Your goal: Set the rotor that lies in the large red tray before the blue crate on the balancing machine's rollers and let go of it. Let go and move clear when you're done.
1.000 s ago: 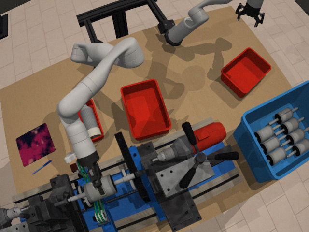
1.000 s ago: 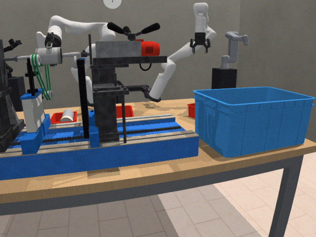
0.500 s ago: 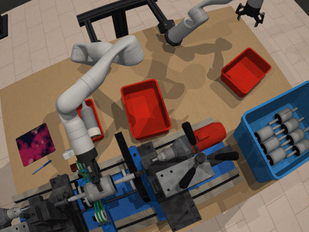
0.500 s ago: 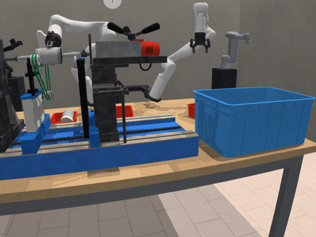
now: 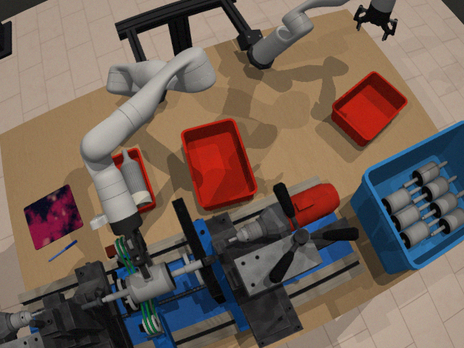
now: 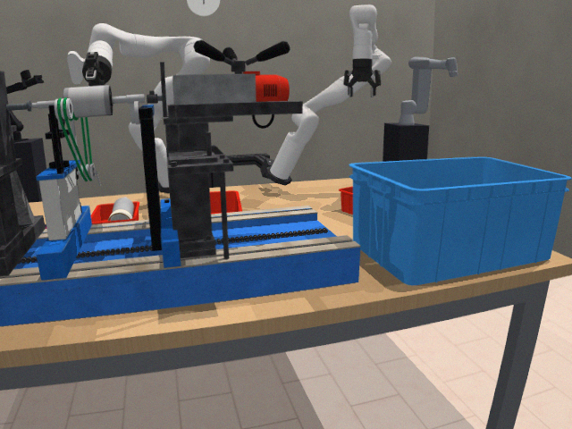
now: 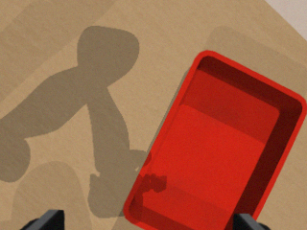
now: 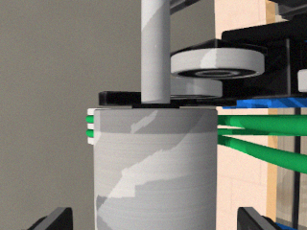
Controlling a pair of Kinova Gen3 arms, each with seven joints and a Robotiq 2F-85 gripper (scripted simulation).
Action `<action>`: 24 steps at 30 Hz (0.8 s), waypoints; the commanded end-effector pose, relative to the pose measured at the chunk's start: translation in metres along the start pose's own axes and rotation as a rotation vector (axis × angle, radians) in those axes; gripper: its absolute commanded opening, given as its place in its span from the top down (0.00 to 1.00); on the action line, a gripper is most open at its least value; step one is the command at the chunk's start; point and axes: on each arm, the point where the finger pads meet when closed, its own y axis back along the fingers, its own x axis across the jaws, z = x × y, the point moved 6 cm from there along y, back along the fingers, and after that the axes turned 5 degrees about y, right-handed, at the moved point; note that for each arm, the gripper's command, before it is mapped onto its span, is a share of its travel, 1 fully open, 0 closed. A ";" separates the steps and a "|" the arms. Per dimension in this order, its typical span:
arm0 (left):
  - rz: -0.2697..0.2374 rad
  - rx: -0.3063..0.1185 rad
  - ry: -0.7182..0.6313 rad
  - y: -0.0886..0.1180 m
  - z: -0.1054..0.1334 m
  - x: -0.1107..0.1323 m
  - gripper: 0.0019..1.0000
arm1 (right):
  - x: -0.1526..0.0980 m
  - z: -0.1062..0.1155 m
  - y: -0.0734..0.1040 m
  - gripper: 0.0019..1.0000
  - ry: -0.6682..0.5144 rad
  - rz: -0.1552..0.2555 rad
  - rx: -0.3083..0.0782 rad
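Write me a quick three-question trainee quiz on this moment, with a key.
1. Multiple choice: which gripper is at the grey cylindrical rotor on the balancing machine?
a) left gripper
b) right gripper

2. True or false: the right gripper is clamped shut.

3. Fill in: the large plastic crate holding several rotors is ____ in colour.

Key: 1 b; 2 false; 3 blue
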 end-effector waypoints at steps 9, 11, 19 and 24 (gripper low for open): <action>0.001 0.000 0.000 0.000 0.000 0.000 0.00 | -0.001 0.000 0.024 0.00 0.000 -0.002 0.000; 0.001 0.000 0.000 0.000 0.000 0.000 0.00 | -0.001 0.000 0.028 0.00 0.000 -0.002 0.000; 0.001 0.000 0.000 0.000 0.000 0.000 0.00 | -0.001 0.000 0.039 0.00 0.000 -0.002 0.000; 0.001 0.000 0.000 0.000 0.000 0.000 0.00 | -0.001 0.000 0.047 0.00 0.000 -0.002 0.000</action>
